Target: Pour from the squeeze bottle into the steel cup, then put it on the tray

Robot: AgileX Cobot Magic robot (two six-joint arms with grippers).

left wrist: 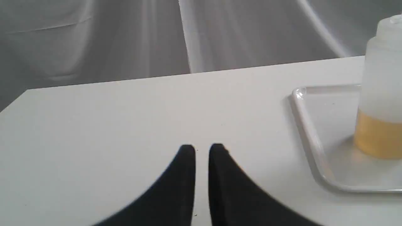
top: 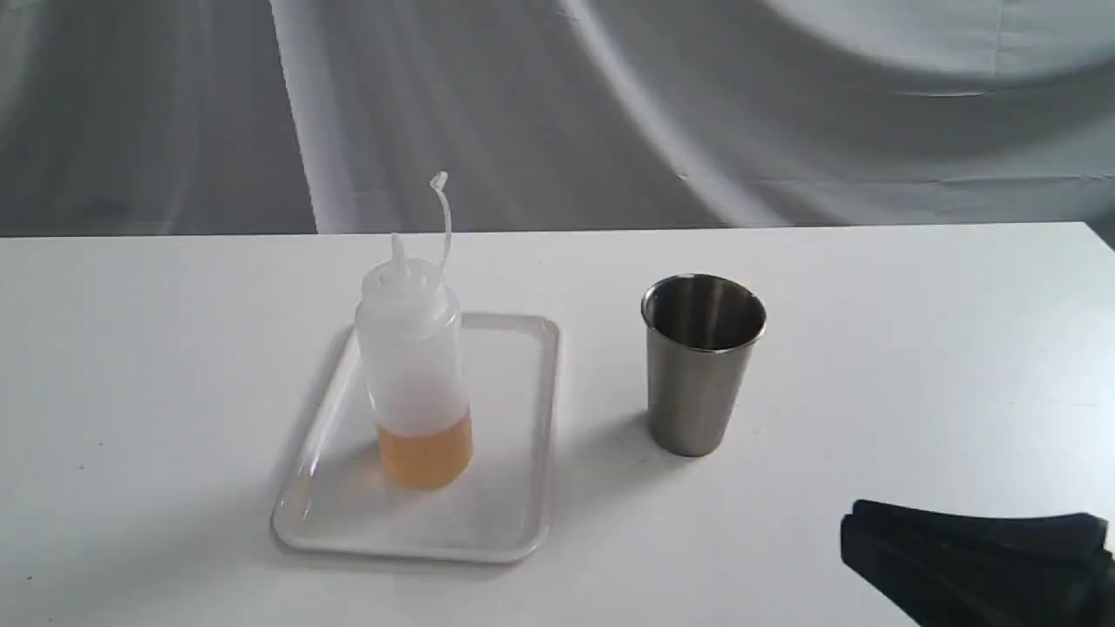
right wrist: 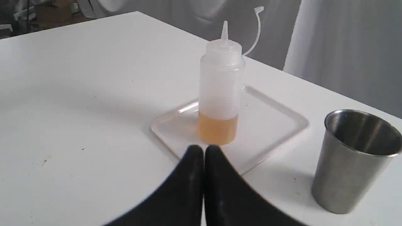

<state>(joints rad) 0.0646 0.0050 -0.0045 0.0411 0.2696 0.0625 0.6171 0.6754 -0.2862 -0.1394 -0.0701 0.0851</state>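
Note:
The squeeze bottle (top: 415, 370) stands upright on the white tray (top: 514, 531), its cap off and hanging on the strap, with amber liquid at the bottom. To the right of the tray the steel cup (top: 701, 366) stands upright on the table. My right gripper (right wrist: 204, 149) is shut and holds nothing; it hovers well above the table at the near right corner (top: 858, 535), apart from cup (right wrist: 351, 163) and bottle (right wrist: 220, 94). My left gripper (left wrist: 202, 147) holds nothing, with only a narrow slit between its fingers. It hovers over bare table beside the tray (left wrist: 309, 138) and bottle (left wrist: 381, 94). It is outside the exterior view.
The white table (top: 915, 348) ends at a far edge in front of a grey draped cloth backdrop (top: 610, 104). Its left far corner shows in the left wrist view.

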